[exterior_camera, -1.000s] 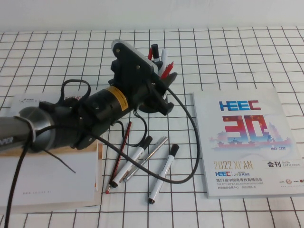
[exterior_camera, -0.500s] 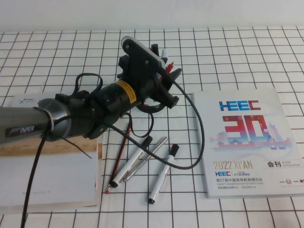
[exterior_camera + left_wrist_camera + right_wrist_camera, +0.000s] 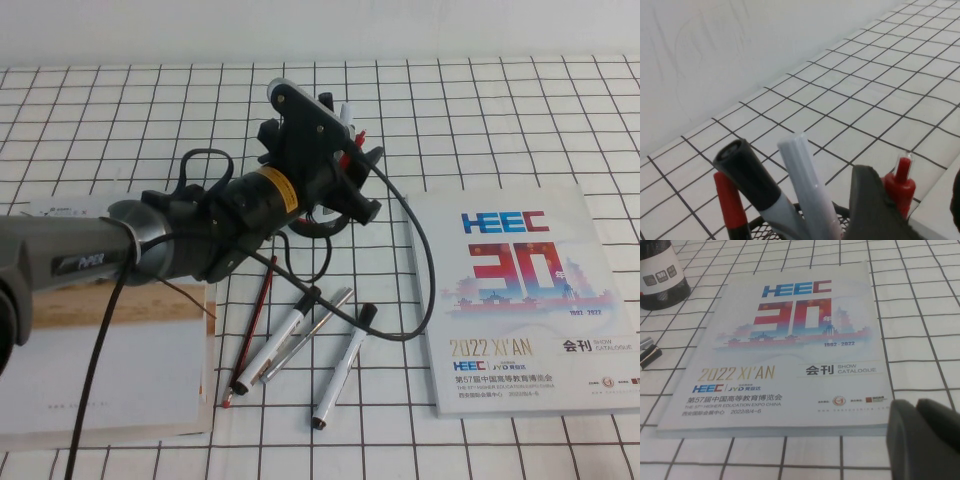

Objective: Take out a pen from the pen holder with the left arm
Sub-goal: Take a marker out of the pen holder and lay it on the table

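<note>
High view: left pincer (image 3: 362, 182) gapes wide above pen holder (image 3: 765, 231); right pincer (image 3: 922, 440) near catalogue (image 3: 790, 340).

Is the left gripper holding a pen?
No, the open left gripper hovers at the pen holder, its pens inside; the right gripper is by the HEEC catalogue.

Left arm (image 3: 90, 260): comes in over left edge of table (image 3: 520, 110), stretched nearly level, slanting toward far middle. Wrist (image 3: 262, 195): black, yellow band, rolled so grey camera plate (image 3: 300, 112) sits on far upper side. Black cable (image 3: 415, 270) hangs in loop from wrist. Left gripper (image 3: 366, 184): beyond wrist, near table's far middle, jaws spread wide. Two dark fingers show in foreground of left wrist view. Right gripper (image 3: 925, 440): outside high view; dark part shows in right wrist view, low over table's right part.
</note>
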`<act>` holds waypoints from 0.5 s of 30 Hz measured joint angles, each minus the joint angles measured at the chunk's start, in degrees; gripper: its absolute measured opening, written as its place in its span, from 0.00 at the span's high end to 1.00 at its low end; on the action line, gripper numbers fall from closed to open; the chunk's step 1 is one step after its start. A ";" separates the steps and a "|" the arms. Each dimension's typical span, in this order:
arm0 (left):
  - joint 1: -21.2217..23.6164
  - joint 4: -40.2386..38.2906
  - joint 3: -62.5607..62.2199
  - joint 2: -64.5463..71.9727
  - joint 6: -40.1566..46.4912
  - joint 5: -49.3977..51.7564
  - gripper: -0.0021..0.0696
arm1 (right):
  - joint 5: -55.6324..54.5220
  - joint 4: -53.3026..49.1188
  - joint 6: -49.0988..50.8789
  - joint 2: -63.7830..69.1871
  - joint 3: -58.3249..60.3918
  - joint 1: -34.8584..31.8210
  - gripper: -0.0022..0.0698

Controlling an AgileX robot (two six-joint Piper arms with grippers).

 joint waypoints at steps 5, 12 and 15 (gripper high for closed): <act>0.00 -0.14 -0.88 0.93 0.00 -0.10 0.54 | 0.00 0.00 0.00 0.00 0.00 0.00 0.99; 0.00 -0.24 -3.84 3.04 0.00 1.65 0.54 | 0.00 0.00 0.00 0.00 0.00 0.00 0.99; 0.00 -0.24 -4.68 3.65 0.00 2.30 0.54 | 0.00 0.00 0.00 0.00 0.00 0.00 0.99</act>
